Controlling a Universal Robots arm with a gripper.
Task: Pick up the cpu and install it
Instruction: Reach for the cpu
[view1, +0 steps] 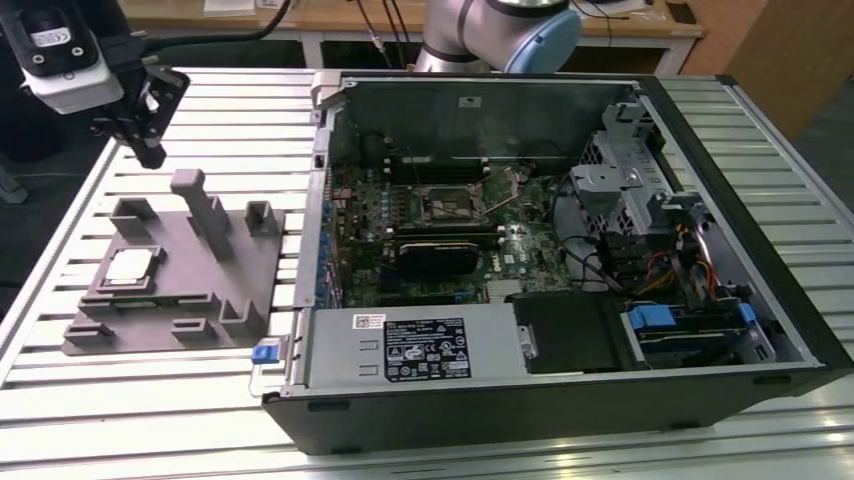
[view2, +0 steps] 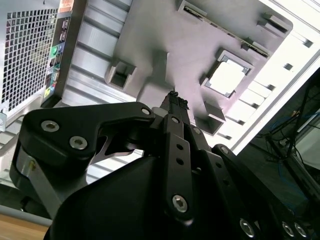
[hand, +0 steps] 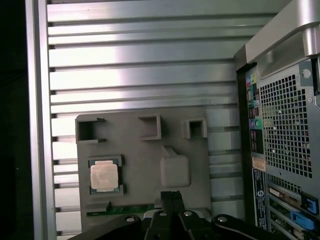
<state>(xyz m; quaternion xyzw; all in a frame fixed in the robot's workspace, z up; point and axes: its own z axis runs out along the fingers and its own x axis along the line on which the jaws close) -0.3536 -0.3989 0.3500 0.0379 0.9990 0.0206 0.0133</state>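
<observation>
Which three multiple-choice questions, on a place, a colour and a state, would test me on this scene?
1. Where does the small, flat, square silver-grey cpu lie? A: in a recess of the flat plastic tray with upright blocks. B: in a person's hand. C: on a shelf.
2. That tray's colour? A: red. B: grey. C: blue.
3. The large black metal computer case is: A: closed. B: wrapped in foil. C: open on one side.
Key: A, its pale top shows in the recess; B, grey throughout; C, the motherboard shows inside.
</observation>
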